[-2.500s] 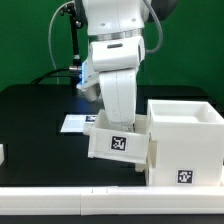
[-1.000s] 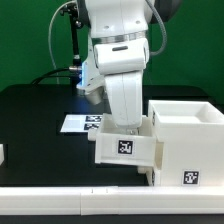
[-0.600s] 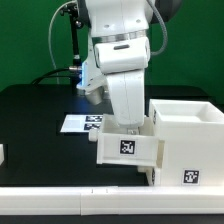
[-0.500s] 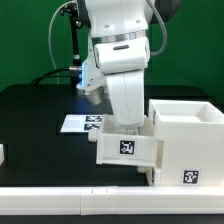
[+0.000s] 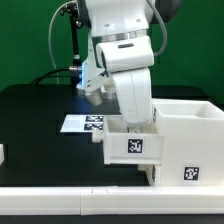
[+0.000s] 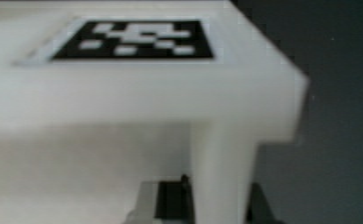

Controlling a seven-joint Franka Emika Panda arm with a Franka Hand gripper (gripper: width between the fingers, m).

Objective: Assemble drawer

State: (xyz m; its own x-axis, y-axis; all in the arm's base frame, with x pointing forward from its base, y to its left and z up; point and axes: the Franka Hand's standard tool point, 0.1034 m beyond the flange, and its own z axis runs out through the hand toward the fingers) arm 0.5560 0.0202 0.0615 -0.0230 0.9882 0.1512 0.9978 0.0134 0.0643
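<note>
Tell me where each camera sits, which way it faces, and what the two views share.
Exterior view: off the arm, slightly above the table, facing the arm, the tray it carries, the casing and the marker board.
Wrist view: on the wrist, close against the tray; the fingertips show at the bottom edge.
Shared: the tray with its square tag.

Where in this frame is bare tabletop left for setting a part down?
Free: the black table on the exterior view's left, bordered by the marker board and the white front rail. Crowded: the exterior view's right, where the tray sits against the casing under the arm.
</note>
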